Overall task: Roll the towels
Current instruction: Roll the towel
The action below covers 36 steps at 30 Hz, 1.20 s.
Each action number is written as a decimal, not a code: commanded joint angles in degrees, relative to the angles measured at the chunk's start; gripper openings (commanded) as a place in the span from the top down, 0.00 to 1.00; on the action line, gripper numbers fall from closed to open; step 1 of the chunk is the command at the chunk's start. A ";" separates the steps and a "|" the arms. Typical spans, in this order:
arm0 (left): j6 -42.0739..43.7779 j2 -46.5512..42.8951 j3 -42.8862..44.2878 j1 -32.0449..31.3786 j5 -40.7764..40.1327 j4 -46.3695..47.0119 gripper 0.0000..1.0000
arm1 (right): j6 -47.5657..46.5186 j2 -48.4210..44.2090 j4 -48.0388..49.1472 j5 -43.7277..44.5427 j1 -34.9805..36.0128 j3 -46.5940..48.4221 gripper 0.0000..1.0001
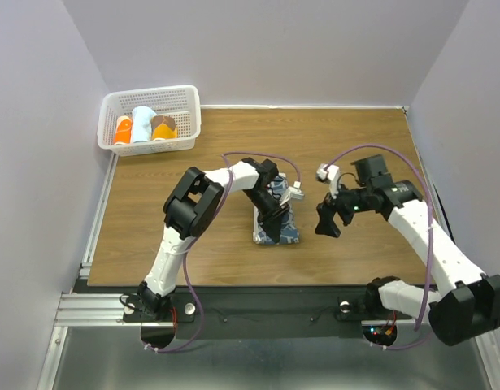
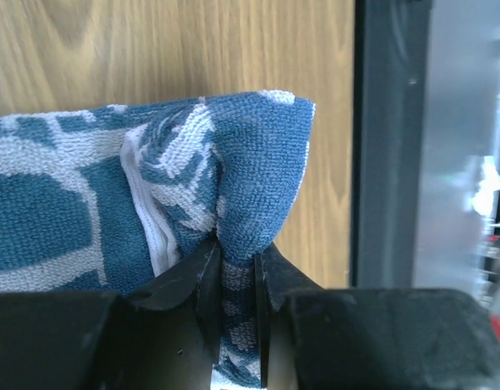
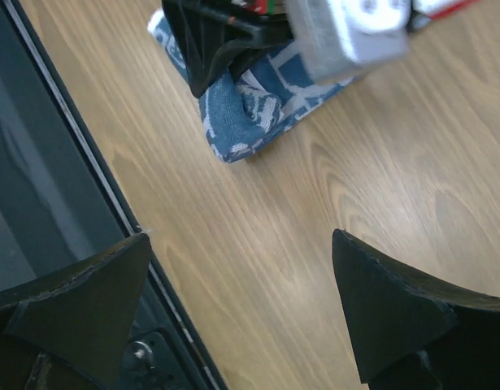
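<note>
In the left tool, towel edge.

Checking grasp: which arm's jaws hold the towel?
The left gripper: jaws shut on the navy-blue patterned cloth towel; the right gripper stands open, empty.

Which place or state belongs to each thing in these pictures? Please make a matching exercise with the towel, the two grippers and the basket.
Things
1. towel
2. left gripper
3. right gripper
4. white basket

Places and states
A. open, above the bare table
B. at the far left corner, with rolled items inside
C. shut on a fold of blue cloth
D. lying in the middle, blue with a pale pattern

Pairs: 1-D, 2-C, 3-A, 4-B
</note>
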 commanded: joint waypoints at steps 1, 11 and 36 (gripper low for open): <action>4.12 7.14 -1.42 -0.41 -9.32 -6.59 0.81 | -0.46 3.28 8.73 7.88 6.35 -0.61 0.04; 6.32 11.63 -0.89 0.82 -10.64 -7.83 0.82 | 3.85 13.04 27.37 20.11 28.41 -7.03 0.19; 3.94 0.84 -6.94 11.01 -10.91 0.96 0.49 | 5.52 34.22 41.45 2.81 25.97 -5.54 0.86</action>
